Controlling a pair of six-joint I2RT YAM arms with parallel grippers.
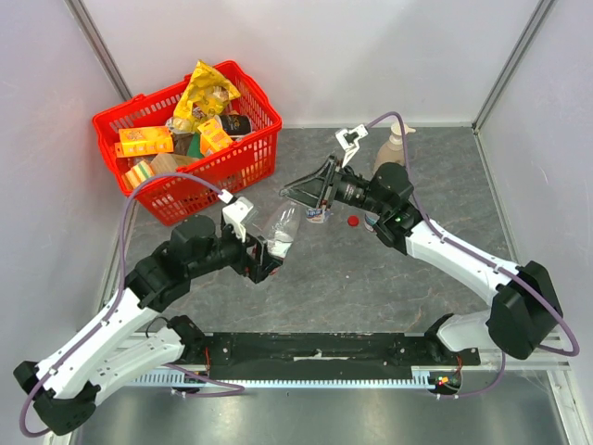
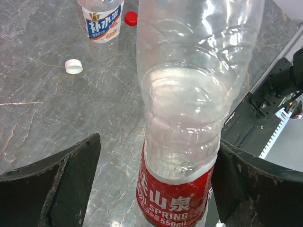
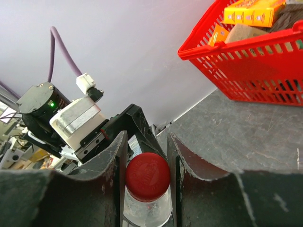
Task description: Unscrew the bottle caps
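Observation:
A clear bottle (image 1: 284,225) with a red label (image 2: 173,196) hangs tilted between my two grippers. My left gripper (image 1: 266,256) is round its lower body: the right finger (image 2: 251,184) touches it, and table shows between it and the left finger (image 2: 71,182). My right gripper (image 3: 147,137) is shut on this bottle's red cap (image 3: 147,176), both fingers against it. A second clear bottle (image 2: 102,23) with a white-blue-red label stands behind. A loose white cap (image 2: 73,66) and a loose red cap (image 2: 131,18) lie on the table; the red cap also shows in the top view (image 1: 353,221).
A red basket (image 1: 264,153) full of packets stands at the back left. A beige pump soap bottle (image 1: 393,146) stands at the back, behind my right arm. The grey marble table (image 1: 371,278) has walls close on both sides.

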